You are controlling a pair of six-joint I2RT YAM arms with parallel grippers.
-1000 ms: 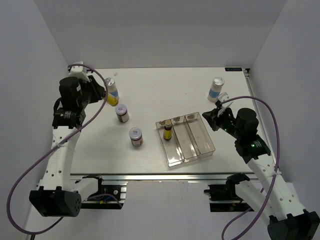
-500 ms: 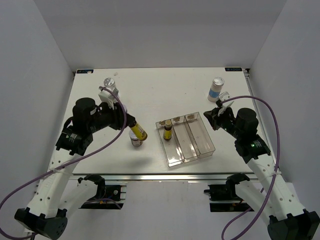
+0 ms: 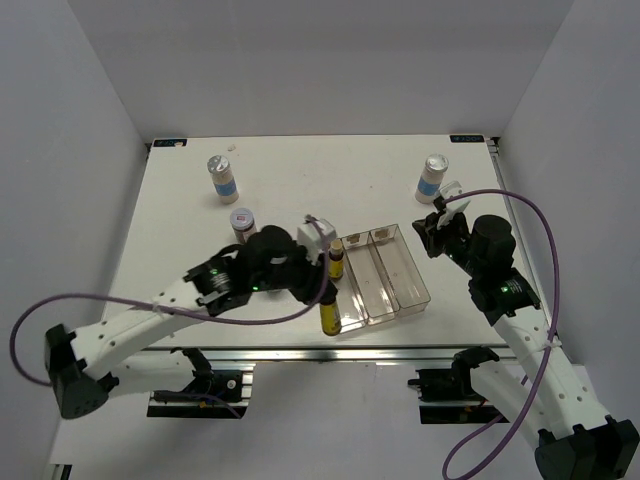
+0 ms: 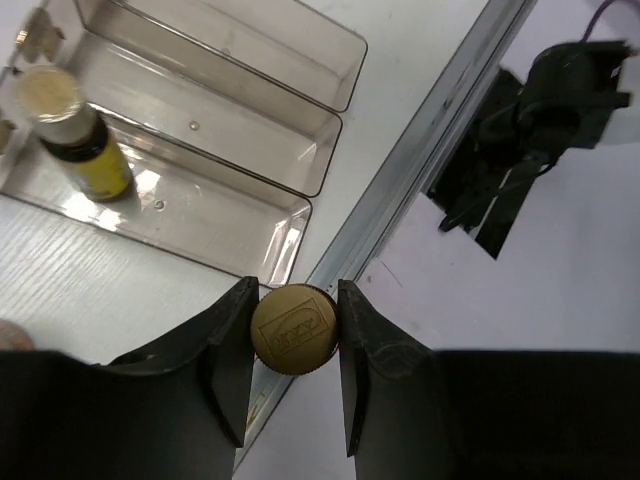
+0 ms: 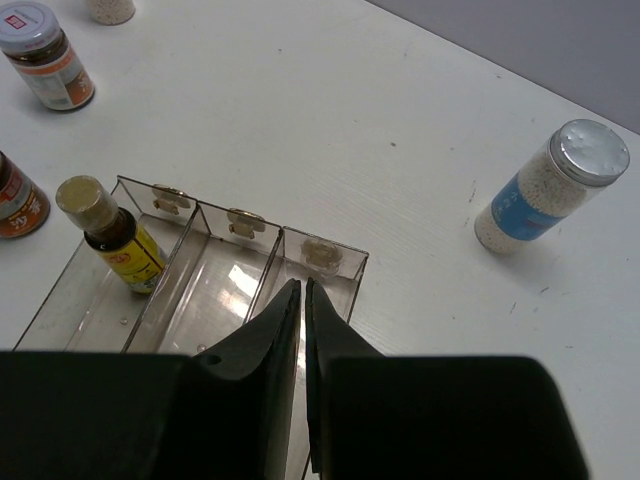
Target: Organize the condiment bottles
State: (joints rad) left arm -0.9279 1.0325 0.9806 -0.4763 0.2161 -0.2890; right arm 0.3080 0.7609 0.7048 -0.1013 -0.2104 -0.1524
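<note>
My left gripper (image 3: 326, 298) (image 4: 295, 300) is shut on the gold cap of a thin yellow bottle (image 3: 328, 316) (image 4: 294, 328), held upright at the near left corner of the clear tray (image 3: 402, 272) (image 4: 310, 190), above the table's front edge. A second yellow bottle (image 3: 336, 262) (image 4: 75, 130) (image 5: 110, 235) stands in the far end of the tray's left slot. My right gripper (image 3: 432, 222) (image 5: 303, 290) is shut on nothing, above the tray's (image 5: 325, 250) right slot. Two white bottles (image 3: 223, 178) (image 3: 432, 177) (image 5: 550, 188) stand at the back. One brown jar (image 3: 243, 222) (image 5: 45, 55) stands left of the tray, and another (image 5: 10, 195) is hidden under my left arm in the top view.
The table's metal front rail (image 4: 400, 190) runs just beside the held bottle, with a black clamp (image 4: 540, 130) below it. My left arm (image 3: 200, 295) lies across the near left of the table. The tray's middle and right slots hold nothing.
My left arm has swung from the far left corner across the table to the tray's near left corner, carrying the yellow bottle. The right arm has not moved.
</note>
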